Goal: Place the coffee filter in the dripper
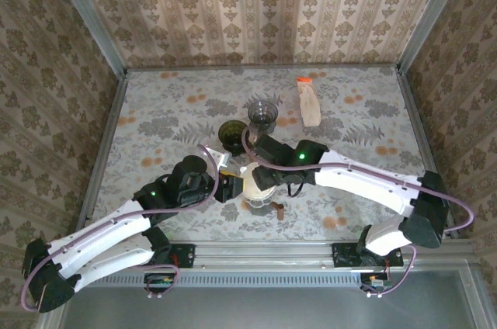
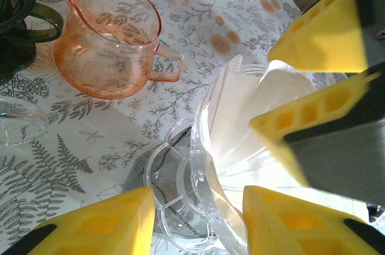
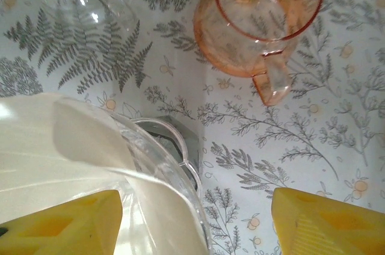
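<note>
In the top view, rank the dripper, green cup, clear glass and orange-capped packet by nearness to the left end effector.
From the left end effector:
1. dripper, right beside it.
2. green cup, just behind.
3. clear glass, farther back, rightward.
4. orange-capped packet, far back right.

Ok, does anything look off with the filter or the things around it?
The filter sits askew in the dripper: one creased flap stands above the rim on the side toward the pink pitcher, not flat on the wall. Nothing spilled or broken that I can see.
</note>
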`<control>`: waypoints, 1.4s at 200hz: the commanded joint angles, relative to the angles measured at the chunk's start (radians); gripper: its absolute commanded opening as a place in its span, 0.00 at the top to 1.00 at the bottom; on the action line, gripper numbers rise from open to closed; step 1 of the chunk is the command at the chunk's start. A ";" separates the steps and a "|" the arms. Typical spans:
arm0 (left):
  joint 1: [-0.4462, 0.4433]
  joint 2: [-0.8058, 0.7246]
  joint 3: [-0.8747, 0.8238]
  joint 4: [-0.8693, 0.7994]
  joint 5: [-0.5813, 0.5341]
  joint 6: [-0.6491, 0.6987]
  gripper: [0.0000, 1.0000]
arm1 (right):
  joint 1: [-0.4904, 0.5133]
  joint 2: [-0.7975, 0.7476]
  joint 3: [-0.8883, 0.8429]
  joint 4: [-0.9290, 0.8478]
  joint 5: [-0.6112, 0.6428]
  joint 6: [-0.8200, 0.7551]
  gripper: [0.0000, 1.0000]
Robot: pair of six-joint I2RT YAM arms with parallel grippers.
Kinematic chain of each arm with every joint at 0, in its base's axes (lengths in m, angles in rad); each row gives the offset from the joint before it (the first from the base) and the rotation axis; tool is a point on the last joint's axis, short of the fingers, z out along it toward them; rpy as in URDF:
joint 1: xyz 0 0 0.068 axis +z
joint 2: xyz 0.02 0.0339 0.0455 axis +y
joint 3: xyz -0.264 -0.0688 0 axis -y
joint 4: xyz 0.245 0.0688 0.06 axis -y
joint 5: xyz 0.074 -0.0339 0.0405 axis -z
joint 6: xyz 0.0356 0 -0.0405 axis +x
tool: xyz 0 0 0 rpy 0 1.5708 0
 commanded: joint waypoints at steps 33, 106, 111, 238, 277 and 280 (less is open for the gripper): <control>0.001 0.002 -0.016 0.012 0.005 -0.008 0.56 | -0.011 -0.111 -0.044 -0.070 0.055 0.030 0.35; -0.001 -0.001 -0.019 0.010 -0.001 -0.012 0.57 | -0.014 -0.109 -0.047 -0.041 0.039 0.014 0.37; -0.001 -0.002 -0.019 0.009 -0.001 -0.012 0.57 | -0.013 -0.116 -0.047 -0.027 0.024 0.004 0.36; -0.001 -0.001 -0.020 0.010 -0.003 -0.014 0.56 | -0.006 -0.097 -0.043 0.024 -0.025 -0.045 0.32; -0.001 0.002 -0.017 0.014 -0.002 -0.014 0.56 | -0.030 -0.017 0.042 0.021 -0.036 -0.084 0.34; -0.001 0.001 -0.017 0.013 -0.003 -0.014 0.57 | -0.032 -0.012 0.045 0.023 -0.040 -0.086 0.35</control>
